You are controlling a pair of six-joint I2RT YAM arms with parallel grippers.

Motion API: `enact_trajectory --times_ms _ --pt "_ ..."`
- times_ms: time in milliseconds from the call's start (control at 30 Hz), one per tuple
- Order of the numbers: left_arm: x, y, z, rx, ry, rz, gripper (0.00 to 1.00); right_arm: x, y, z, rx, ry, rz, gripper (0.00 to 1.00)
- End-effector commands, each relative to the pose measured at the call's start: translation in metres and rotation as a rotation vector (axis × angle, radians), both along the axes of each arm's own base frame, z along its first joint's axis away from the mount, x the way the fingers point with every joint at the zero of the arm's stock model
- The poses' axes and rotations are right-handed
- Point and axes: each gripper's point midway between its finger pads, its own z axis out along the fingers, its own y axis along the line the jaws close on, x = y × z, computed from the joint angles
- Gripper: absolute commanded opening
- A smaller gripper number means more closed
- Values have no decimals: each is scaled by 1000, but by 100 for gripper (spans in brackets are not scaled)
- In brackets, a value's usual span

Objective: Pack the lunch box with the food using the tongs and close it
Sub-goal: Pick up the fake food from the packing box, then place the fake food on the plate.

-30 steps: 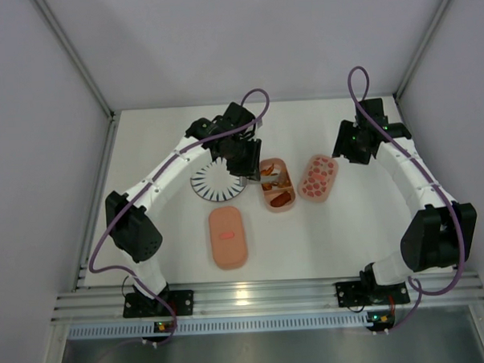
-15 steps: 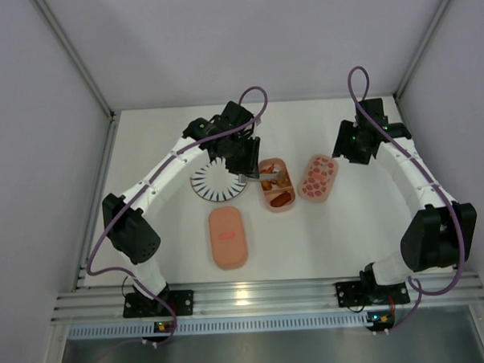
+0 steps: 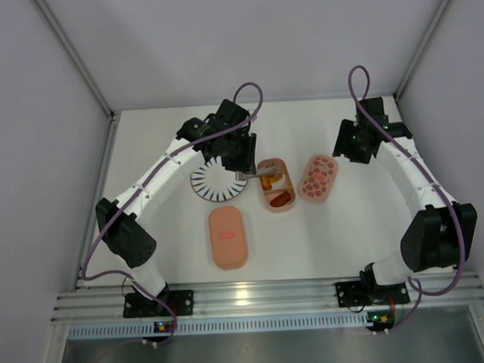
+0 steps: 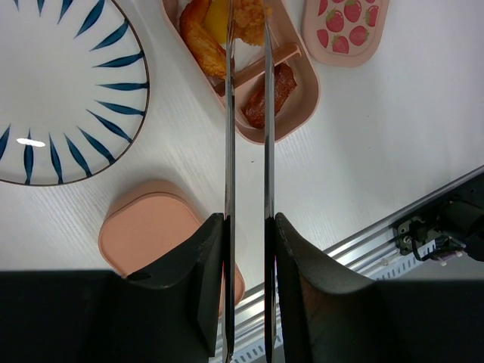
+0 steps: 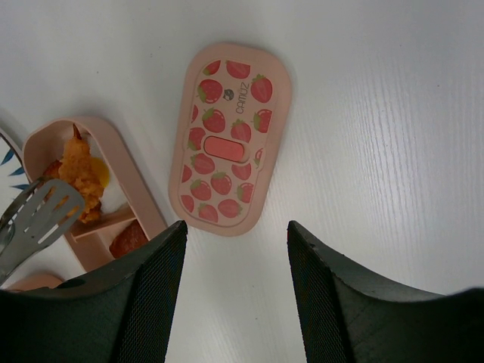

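The left gripper [image 4: 247, 227] is clamped on the tongs [image 4: 246, 144], its two fingers pressing the thin metal arms from either side so that they run close together and nearly parallel. The tongs reach out over the open tray [image 3: 276, 186] of the lunch box, and their tips end at the compartment that holds the orange fried piece [image 4: 198, 30] and a crumbed piece [image 5: 79, 178] with something yellow beside it. From the right wrist view the slotted tip sits just beside the crumbed piece – whether it actually pinches it I cannot tell. The tray's other compartment, past a divider, holds a dark brown piece [image 4: 268, 94].

The tray lies on the white table [image 3: 349, 233] between the striped plate [image 3: 210, 183] on its left and the strawberry lid [image 3: 319, 178] on its right. The strawberry lid lies flat with its printed side up, near the tray but not touching it. The pink lid [image 3: 228, 237] with a small red mark lies nearer the arm bases, apart from the tray and below the plate in the top view; whether a second tray sits under it cannot be made out.

The right gripper [image 5: 236, 227] hovers above the strawberry lid with its jaws apart – nothing is between them.
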Motion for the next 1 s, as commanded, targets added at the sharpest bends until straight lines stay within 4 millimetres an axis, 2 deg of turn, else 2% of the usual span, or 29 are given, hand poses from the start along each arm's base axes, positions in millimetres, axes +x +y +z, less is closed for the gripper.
enact_trajectory --times_ms 0,100,233,433,533,667,700,733,967 --pt "8 -3 52 -102 -148 10 0 4 1 23 -10 -43 4 55" --pt "7 -3 60 -119 -168 9 0 6 1 25 -10 -46 4 55" --pt "8 7 63 -102 -190 50 0 7 1 26 -10 -46 5 55" --pt "14 46 76 -52 -278 225 0 14 3 29 -4 -53 7 55" --pt "17 73 69 2 -273 330 0 16 5 30 1 -53 15 55" --pt "15 92 49 39 -222 388 0 16 7 31 8 -52 19 55" --pt "11 97 39 62 -206 398 0 16 7 29 7 -46 19 55" --pt "5 110 14 108 -152 442 0 15 8 28 8 -43 25 55" --pt "-5 113 -13 117 -101 437 0 14 9 28 10 -44 24 55"
